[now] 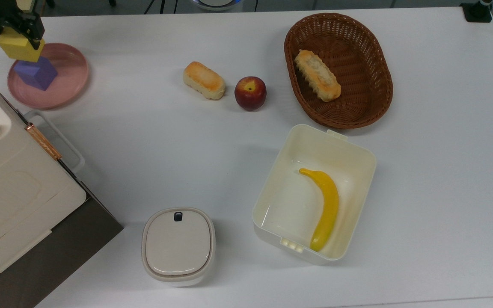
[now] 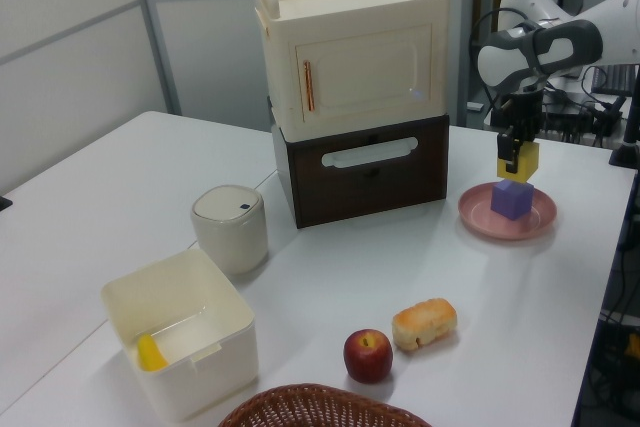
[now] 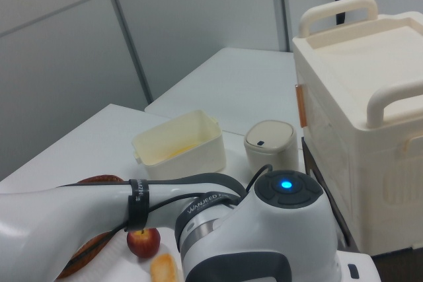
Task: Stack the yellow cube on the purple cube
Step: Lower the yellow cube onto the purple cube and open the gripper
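Carrying the yellow cube (image 1: 19, 47) pinched between its fingers, the gripper (image 1: 15, 30) sits over the purple cube (image 1: 37, 72) on the pink plate (image 1: 69, 81) in the top view, presumably lining up the stack. From the left view, yellow hangs just above purple (image 2: 512, 199), apparently not yet resting.

The cabinet stack (image 2: 355, 97) crowds the pink plate (image 1: 64, 87) at one bench (image 1: 422, 179) corner (air above is open); the bench's middle holds a bread roll, an apple and an open box.
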`<state>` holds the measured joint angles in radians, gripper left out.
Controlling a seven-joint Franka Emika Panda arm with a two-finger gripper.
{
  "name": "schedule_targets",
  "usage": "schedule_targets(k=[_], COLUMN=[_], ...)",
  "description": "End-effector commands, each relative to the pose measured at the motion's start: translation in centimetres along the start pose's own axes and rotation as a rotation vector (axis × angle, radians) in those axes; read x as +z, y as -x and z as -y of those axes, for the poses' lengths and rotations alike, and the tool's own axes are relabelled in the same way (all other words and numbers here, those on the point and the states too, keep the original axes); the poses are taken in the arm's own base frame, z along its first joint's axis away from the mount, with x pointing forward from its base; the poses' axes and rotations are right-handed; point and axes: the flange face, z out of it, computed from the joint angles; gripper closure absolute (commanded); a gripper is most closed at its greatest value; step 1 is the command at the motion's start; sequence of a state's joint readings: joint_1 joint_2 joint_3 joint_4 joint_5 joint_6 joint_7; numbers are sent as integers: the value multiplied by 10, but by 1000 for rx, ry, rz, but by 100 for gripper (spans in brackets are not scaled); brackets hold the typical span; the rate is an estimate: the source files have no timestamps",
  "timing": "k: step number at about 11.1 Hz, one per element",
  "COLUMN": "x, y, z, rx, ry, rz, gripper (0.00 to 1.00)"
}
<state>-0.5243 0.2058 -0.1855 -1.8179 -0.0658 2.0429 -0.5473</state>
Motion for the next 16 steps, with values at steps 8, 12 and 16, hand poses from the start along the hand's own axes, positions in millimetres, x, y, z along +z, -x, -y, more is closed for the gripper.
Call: schedule_targets(k=[8,12,16], x=[6,9,-17], y=[-7,-10,-13], z=[-5,0,10], rx=[2,-3,13], ry=[28,24,25], rz=[-54,-48,-68], gripper=[0,0,0])
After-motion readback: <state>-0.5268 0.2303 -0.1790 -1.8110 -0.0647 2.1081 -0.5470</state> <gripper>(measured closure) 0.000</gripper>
